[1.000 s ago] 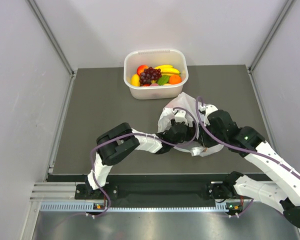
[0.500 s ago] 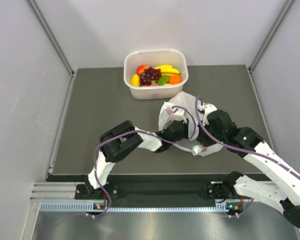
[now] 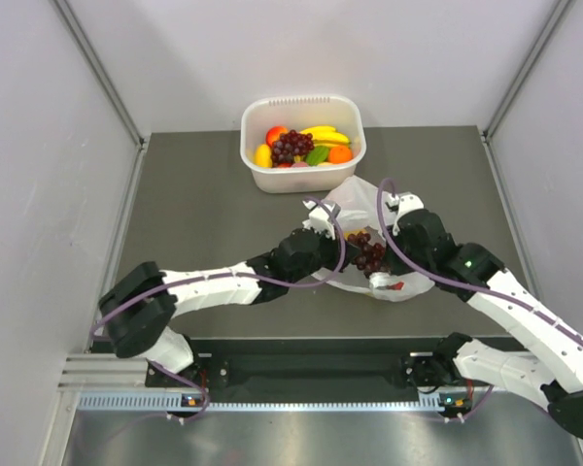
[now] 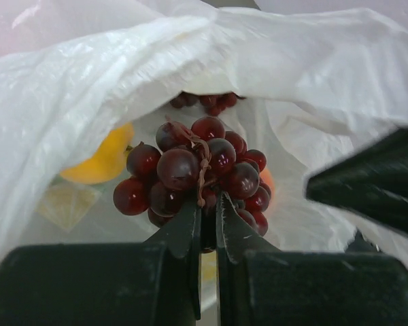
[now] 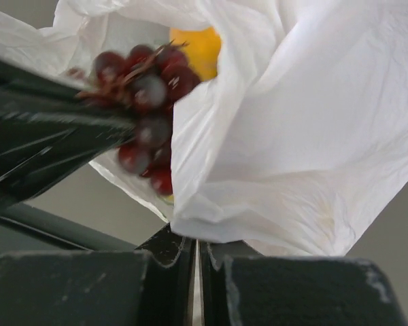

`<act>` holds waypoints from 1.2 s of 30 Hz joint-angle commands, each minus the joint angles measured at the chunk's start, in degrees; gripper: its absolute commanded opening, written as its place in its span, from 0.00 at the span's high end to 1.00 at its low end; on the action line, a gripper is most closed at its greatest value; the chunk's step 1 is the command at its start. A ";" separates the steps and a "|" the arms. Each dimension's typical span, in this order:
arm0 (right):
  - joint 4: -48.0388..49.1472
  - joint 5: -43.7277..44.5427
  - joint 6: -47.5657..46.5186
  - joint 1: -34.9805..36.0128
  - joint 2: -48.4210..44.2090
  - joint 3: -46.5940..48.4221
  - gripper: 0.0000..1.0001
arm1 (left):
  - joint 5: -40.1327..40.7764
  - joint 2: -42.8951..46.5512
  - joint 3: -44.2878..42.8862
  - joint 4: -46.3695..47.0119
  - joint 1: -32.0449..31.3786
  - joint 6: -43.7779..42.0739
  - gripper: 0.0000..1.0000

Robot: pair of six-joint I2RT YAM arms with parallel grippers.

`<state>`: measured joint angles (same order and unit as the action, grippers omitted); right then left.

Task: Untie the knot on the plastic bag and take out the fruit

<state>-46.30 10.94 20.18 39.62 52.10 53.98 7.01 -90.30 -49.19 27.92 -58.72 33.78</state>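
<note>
We noted left gripper [image 4: 205,204], wide one second earlier, since clamped on stem of grape bunch [image 4: 190,170], raised at bag mouth, centre-right of top view. We found right gripper [image 5: 196,248] pinched shut on plastic bag [image 5: 292,136] rim. Inside, yellow fruit [image 4: 102,159] remained. Far, upper centre, tub [image 3: 301,180] unchanged. We judged knot undone, extraction begun.

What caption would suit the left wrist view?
Left gripper shut on a dark red grape bunch at the mouth of the white plastic bag, a yellow fruit behind it.
</note>
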 commanded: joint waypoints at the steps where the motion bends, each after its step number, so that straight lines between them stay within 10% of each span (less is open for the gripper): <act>1: 4.90 2.33 0.82 -0.24 1.60 0.43 1.00 | -3.92 7.57 1.20 -8.83 -0.43 -1.88 1.00; 16: 11.06 3.83 0.12 -1.12 6.70 3.33 1.00 | 5.82 29.31 -8.80 -31.34 -0.61 -9.50 1.00; 36: 12.46 0.32 -2.17 -1.65 5.91 2.98 1.00 | 2.93 1.73 -33.95 -9.66 30.66 -20.69 1.00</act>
<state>-37.26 12.47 19.05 38.48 58.76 54.41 13.93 -82.96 -80.47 8.58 -32.18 12.67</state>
